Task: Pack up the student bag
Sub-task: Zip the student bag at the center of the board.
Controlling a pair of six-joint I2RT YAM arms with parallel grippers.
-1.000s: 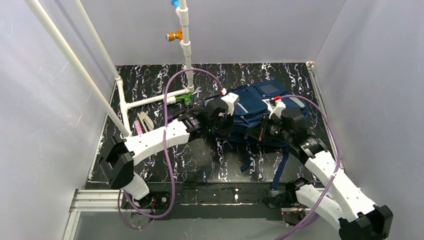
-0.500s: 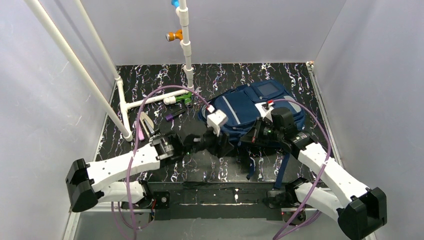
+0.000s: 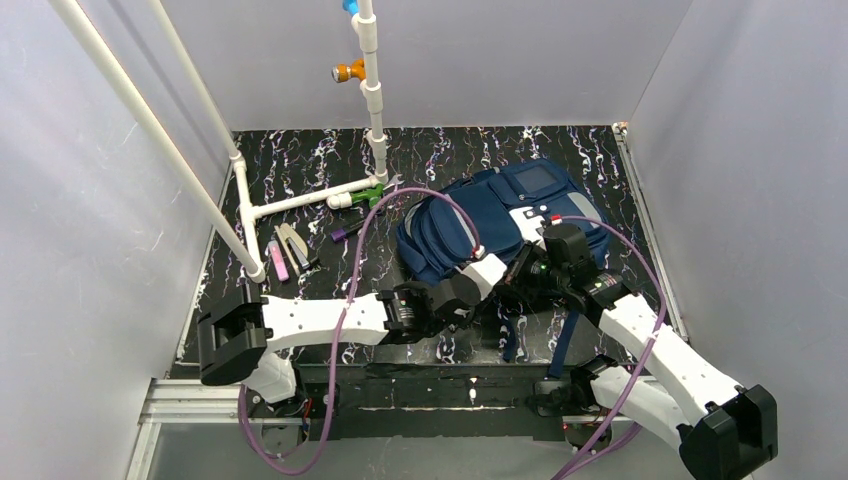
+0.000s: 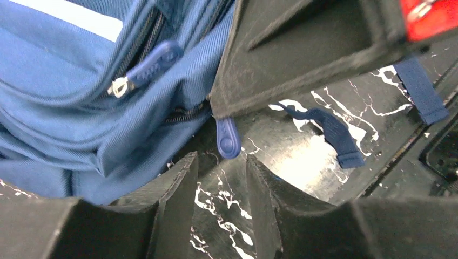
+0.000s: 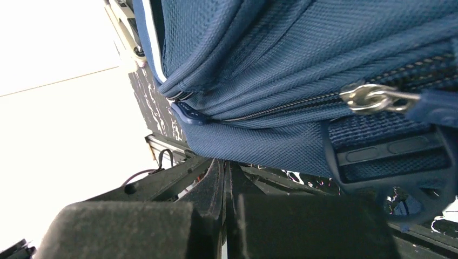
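Looking down on the student bag (image 3: pixel 500 215): big, navy, ribbed weave, white stripes, clear window on top, slumped flat on the counter (image 3: pixel 300 160) right against both hands. Over to the left hand (image 4: pixel 221 162): spread, pinching nothing, with a blue zipper pull (image 4: pixel 227 138) dangling just beyond the fingertips. Then the right hand (image 5: pixel 227 172): pressed together at the bag's near edge. Hard to tell about any fabric caught there. Far end cut off in both wrist views.

I work in a lab cell: plain grey walls (image 3: pixel 100 220) enclose a black marbled bench (image 3: pixel 300 160) and a white plastic pipe frame (image 3: pixel 372 95).
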